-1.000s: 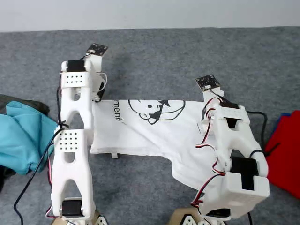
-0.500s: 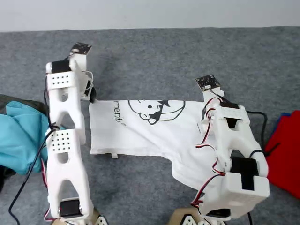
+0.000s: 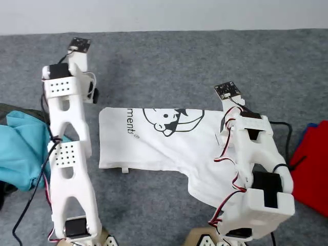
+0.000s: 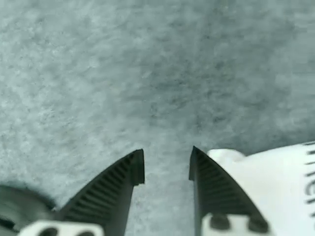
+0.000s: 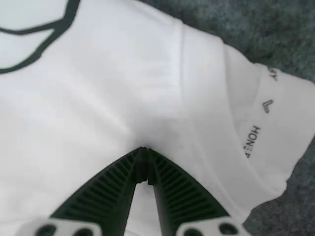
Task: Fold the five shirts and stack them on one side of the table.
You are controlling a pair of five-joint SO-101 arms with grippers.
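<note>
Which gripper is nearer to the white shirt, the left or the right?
Right. The right gripper is shut on the white shirt, pinching its fabric. The left gripper is open over the grey table cover, just off the shirt's corner.

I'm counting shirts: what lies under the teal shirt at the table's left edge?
A dark cloth peeks out beyond the far edge of the teal shirt, seemingly under it. Whether it is a shirt, and whether more lies beneath, is covered.
</note>
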